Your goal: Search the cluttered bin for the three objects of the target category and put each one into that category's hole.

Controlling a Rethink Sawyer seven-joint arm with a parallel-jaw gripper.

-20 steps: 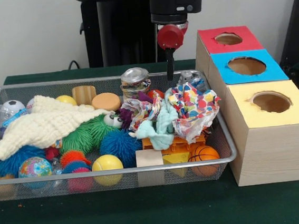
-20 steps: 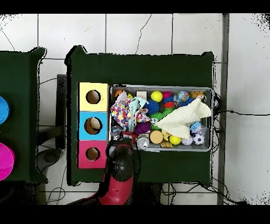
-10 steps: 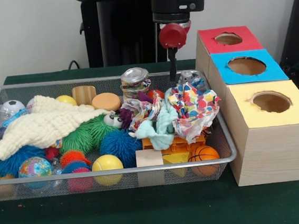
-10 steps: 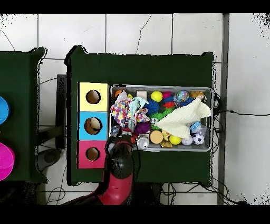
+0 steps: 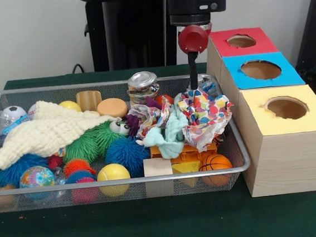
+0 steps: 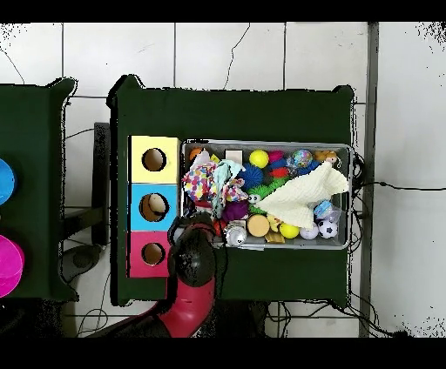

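Arm comes down at the back right corner of the wire tray (image 5: 238, 169), right next to the wooden box. Gripper (image 5: 195, 84) shows as one thin dark stem under a red knuckle; can't tell if it's spread or pinched, and I can't tell if it's holding anything. Its tip sits just above a crinkly clear bottle (image 5: 204, 82) wedged in that corner of the tray, behind the confetti-print cloth (image 5: 205, 114). Contact with the bottle: can't tell. A second clear bottle with a blue label (image 5: 2, 123) lies at the far left end of the tray, beside a small soccer ball (image 5: 15, 112) and half under the cream knit cloth (image 5: 47, 134). Third bottle isn't findable in either view. Red-faced hole (image 5: 241, 41) is on the box section furthest back, just right of the arm and beside the tray's corner; the blue hole (image 5: 261, 69) and yellow hole (image 5: 286, 108) line up in front of it. A shiny can (image 5: 143, 87) stands in the tray left of the gripper, with a tan disc (image 5: 112, 108) further left. From above, the arm's head (image 6: 193, 261) covers the tray corner next to the red face (image 6: 153, 254), so the gripper tip is hidden there.
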